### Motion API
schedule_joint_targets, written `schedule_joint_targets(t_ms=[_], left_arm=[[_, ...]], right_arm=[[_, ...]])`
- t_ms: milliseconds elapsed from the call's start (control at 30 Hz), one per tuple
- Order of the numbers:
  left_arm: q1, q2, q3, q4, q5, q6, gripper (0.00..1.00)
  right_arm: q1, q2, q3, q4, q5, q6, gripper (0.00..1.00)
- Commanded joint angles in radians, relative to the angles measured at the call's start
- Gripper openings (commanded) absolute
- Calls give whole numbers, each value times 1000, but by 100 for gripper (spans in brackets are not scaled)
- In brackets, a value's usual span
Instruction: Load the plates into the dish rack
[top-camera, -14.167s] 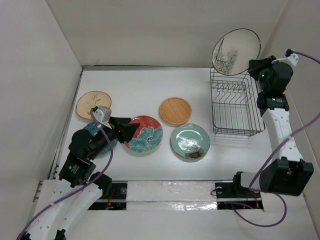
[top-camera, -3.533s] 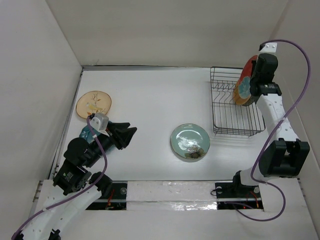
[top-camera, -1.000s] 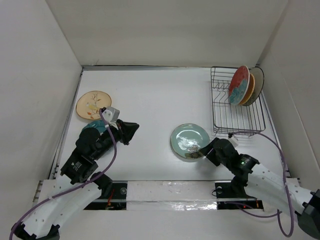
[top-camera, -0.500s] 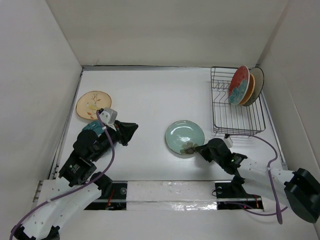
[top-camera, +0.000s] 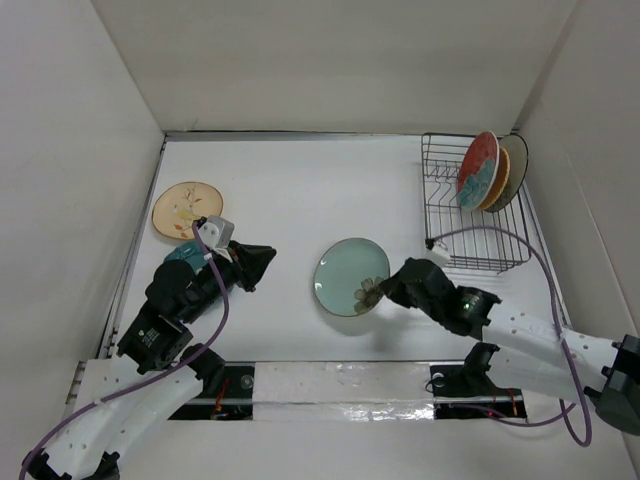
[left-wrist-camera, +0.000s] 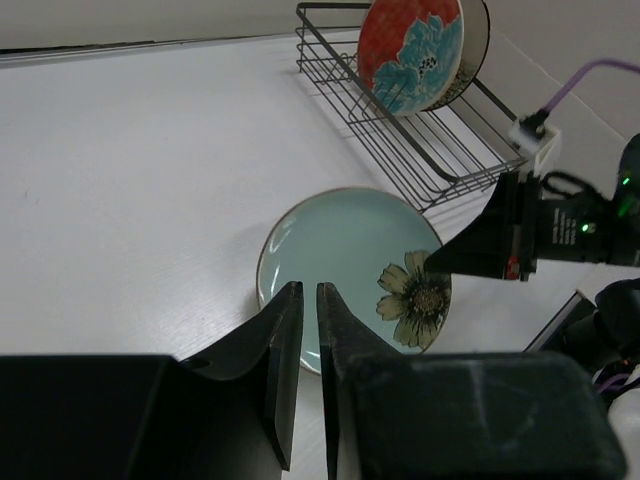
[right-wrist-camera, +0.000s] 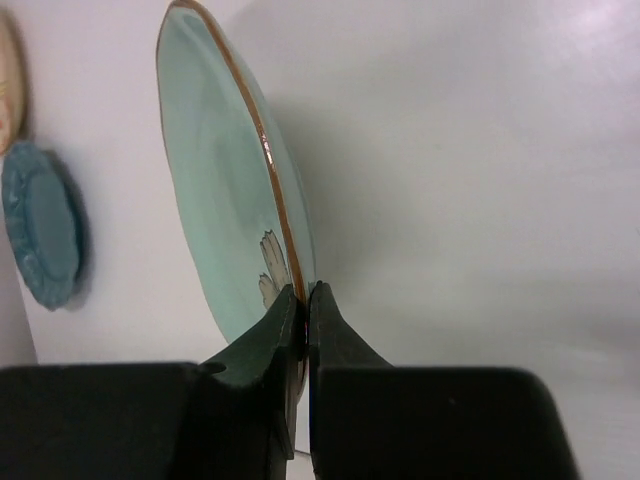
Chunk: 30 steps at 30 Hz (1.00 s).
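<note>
Looking from the near edge of the tabletop, the right gripper is low and reaching left, with its jaws pinched tight on the right rim of the green plate, right by the flower painted on it. The plate sits near the middle of the near edge and is tipped up rather than flat, with a shadow under it. Can't tell if its left edge touches the surface. The wrist view shows it nearly edge-on, rim sandwiched between the two fingers. Over on the near left, the left gripper points toward the green plate but is well clear of it. Its jaws are almost together with just a thin slit between them, and there's nothing in them. The teal plate lies flat by the left edge, mostly hidden under that arm. A bit further back along the left edge is the tan plate, also flat. The rack is in the far right corner, and three plates stand on edge at its far end, leaning right: the red plate in front, the orange plate behind it, then a dark-rimmed plate at the back.
</note>
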Motion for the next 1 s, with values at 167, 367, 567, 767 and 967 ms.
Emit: schedule_joint_targets(t_ms=[167, 367, 567, 767, 967], left_arm=[[4, -17, 19, 30, -23, 7, 10], [4, -16, 17, 30, -12, 5, 11], [4, -7, 16, 33, -8, 7, 11], [4, 3, 17, 34, -2, 7, 11], [4, 10, 16, 36, 0, 7, 11]], right_arm=[[-67, 95, 564, 133, 178, -562, 0], [-262, 185, 770, 100, 422, -875, 0], [-469, 282, 958, 127, 455, -1076, 0], [-575, 428, 1143, 90, 441, -1221, 0], [-612, 589, 1247, -35, 477, -1298, 0]])
